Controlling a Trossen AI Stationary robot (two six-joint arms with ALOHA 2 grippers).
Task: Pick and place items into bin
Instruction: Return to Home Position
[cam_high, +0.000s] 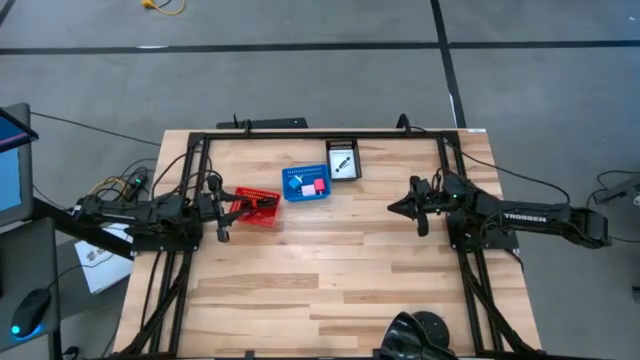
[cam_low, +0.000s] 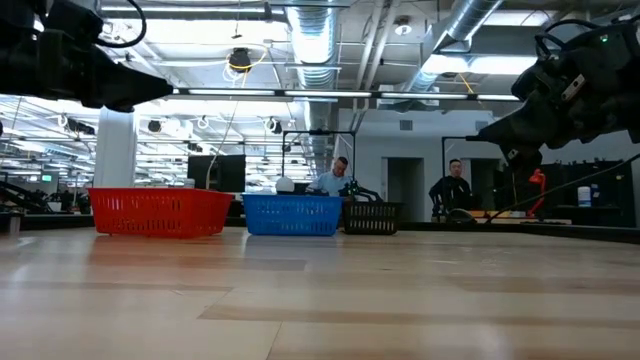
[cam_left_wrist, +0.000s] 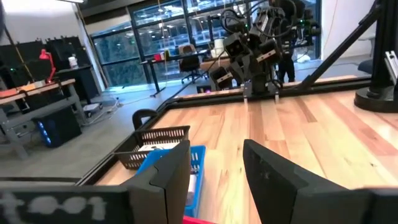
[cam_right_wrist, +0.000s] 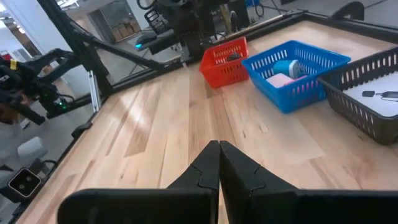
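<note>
Hovering above the worktop (cam_high: 330, 280): L jaws apart by red basket (cam_high: 256, 219), R jaws together at right side (white card packet (cam_high: 343, 165) lies in black basket (cam_high: 343, 145)).

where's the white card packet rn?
High view: the card packet lies inside the black bin, near the middle of the table's far edge, just right of the blue bin.
</note>
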